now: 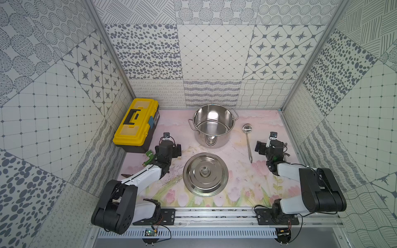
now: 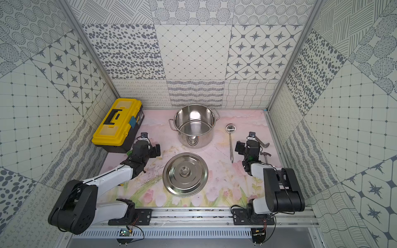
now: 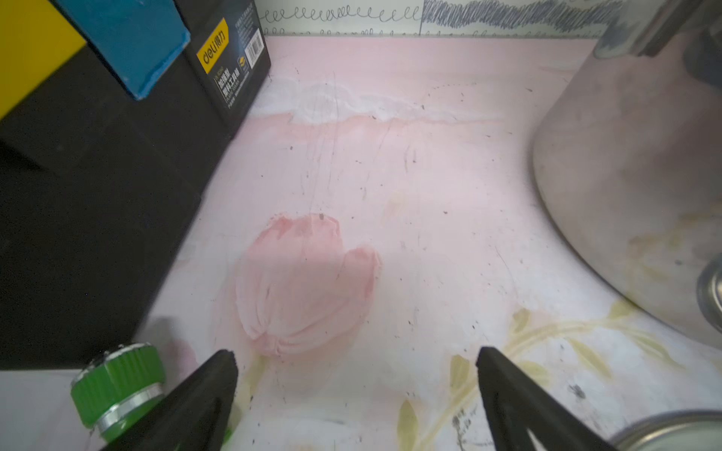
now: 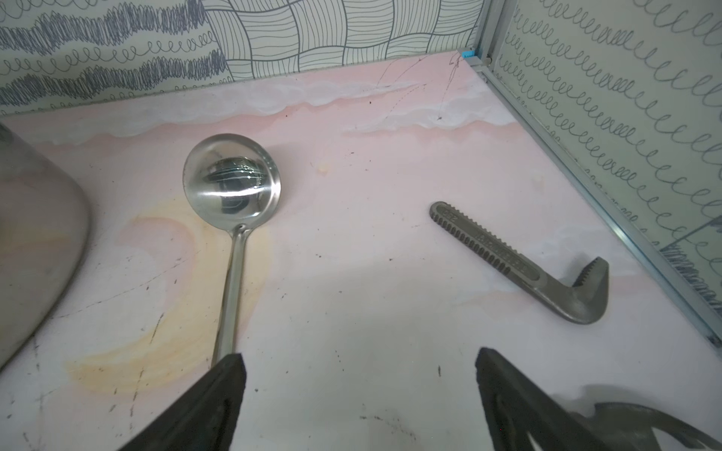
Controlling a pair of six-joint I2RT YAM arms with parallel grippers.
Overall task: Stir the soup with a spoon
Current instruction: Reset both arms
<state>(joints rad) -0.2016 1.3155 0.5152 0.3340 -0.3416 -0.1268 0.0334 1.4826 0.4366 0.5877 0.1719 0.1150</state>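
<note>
The spoon (image 1: 248,143), a shiny steel ladle, lies flat on the pink flowered table (image 1: 236,184), and nothing holds it. Its round bowl points to the back wall and opens upward. Its long thin handle runs straight toward the robot. In the right wrist view the spoon (image 4: 231,273) passes behind one black finger (image 4: 218,394), so its near end is hidden there.

Just to the left of the spoon stands the steel pot (image 1: 223,139), upright and uncovered, with a small gap between them. Both top views show a polished steel bottom inside it. The pot's lid (image 1: 193,182) lies flat on the table in front of the pot with its knob up, between the two arms.

The right gripper (image 4: 359,357) is near the handle on its right side, low over the table. Its jaws stand wide apart with only bare table between them. Farther right, near the side wall, lie a grey toothed wrench jaw (image 4: 519,265) and a hammer-like tool (image 2: 265,155).

The left gripper (image 3: 356,353) is also spread wide and grips nothing. It sits between the pot and the yellow toolbox (image 1: 135,124), over a printed tulip. A green plastic fitting (image 3: 117,386) lies close beside one of its fingers.
</note>
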